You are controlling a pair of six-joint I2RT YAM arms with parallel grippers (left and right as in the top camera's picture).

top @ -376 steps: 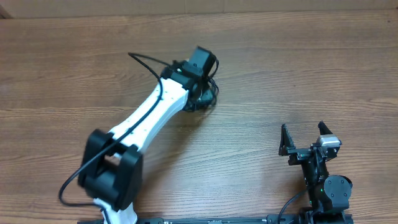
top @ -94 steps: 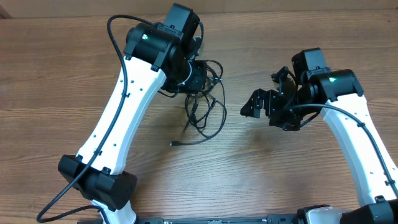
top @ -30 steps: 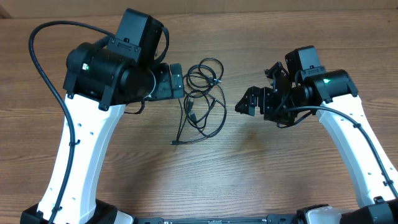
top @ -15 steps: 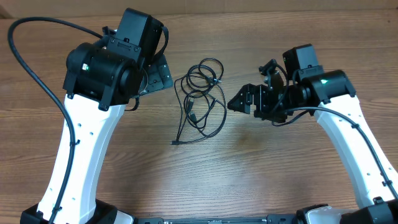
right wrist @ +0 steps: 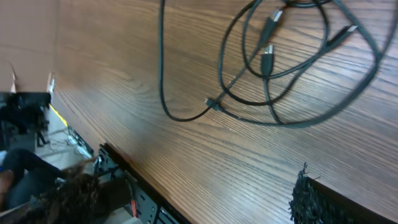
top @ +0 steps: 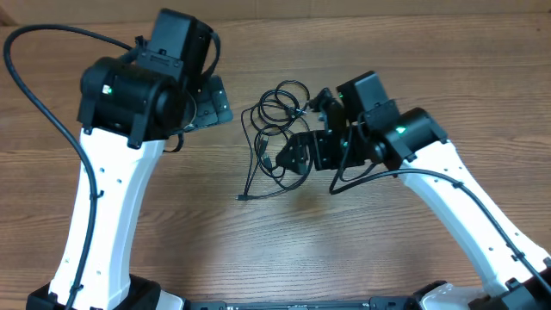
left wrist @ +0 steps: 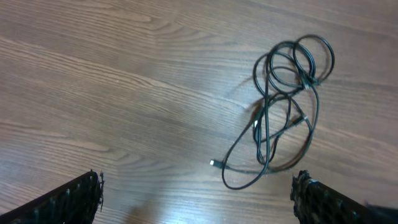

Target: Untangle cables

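Note:
The cables [top: 274, 142] lie as one loose black tangle on the wooden table, with round loops at the far end and a plug end [top: 244, 198] trailing toward the front. My right gripper [top: 307, 127] hovers open over the tangle's right side, holding nothing. My left gripper [top: 207, 102] stands open just left of the tangle, apart from it. In the left wrist view the cables [left wrist: 286, 106] lie ahead and to the right of the open left gripper [left wrist: 196, 199]. In the right wrist view the strands [right wrist: 267, 59] spread beyond the open right gripper [right wrist: 193, 199].
The table's front edge [right wrist: 134, 171] with a black frame and clutter beyond it shows in the right wrist view. Both white arms [top: 103, 198] [top: 465, 198] reach in from the front corners. Thick black wires arch over the left arm [top: 34, 77].
The right arm has swung left, from beside the cables to above their right side. The left gripper has drawn slightly back and left. The left gripper has opened and the right stays open; the cables have not moved.

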